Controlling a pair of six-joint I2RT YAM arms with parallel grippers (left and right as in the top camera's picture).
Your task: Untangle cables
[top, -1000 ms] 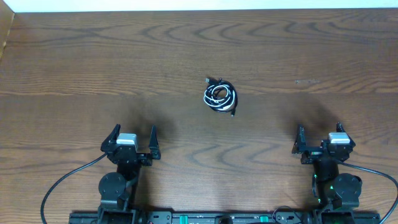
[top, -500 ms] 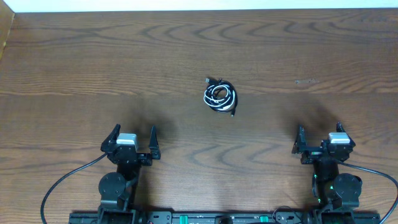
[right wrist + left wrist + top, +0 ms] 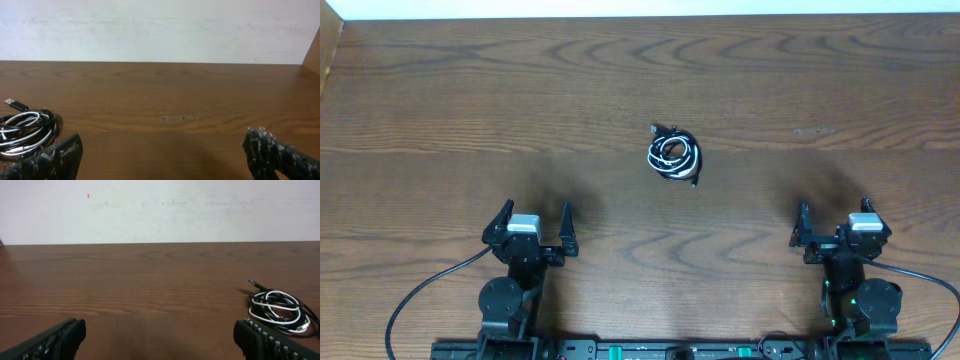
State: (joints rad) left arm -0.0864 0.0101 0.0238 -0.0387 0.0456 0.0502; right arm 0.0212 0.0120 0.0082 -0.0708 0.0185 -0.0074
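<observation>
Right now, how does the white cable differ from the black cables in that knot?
Colour: the white cable is bright, the black cables dark against the wood. Pose: the white cable sits looped inside the knot, while the black cables send ends out, one toward the far side, one toward the robot. Both are thin and lie tangled together on the table.
</observation>
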